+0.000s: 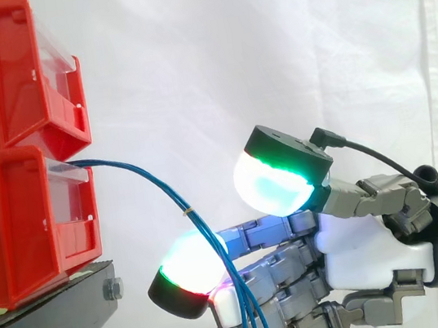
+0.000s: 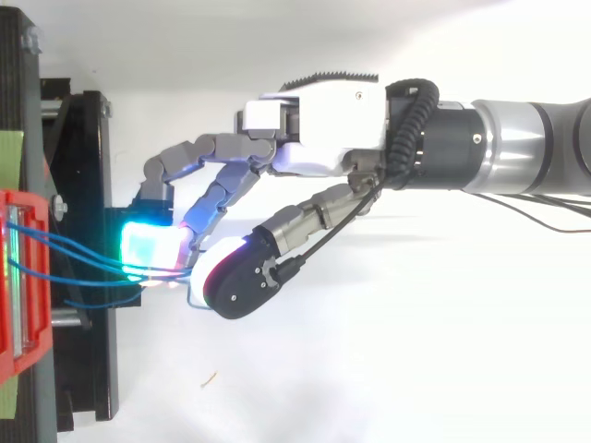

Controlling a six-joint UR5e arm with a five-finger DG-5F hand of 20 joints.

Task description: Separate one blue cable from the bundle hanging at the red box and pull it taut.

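Side view — blue cables [image 1: 147,180] hang across the hand [image 1: 364,253]; contact unclear.

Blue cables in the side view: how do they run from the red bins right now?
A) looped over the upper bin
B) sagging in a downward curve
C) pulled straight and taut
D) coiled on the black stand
B: the blue cables leave the front of the lower red bin and bend down in an arc in front of the hand, with no straight, tight stretch.
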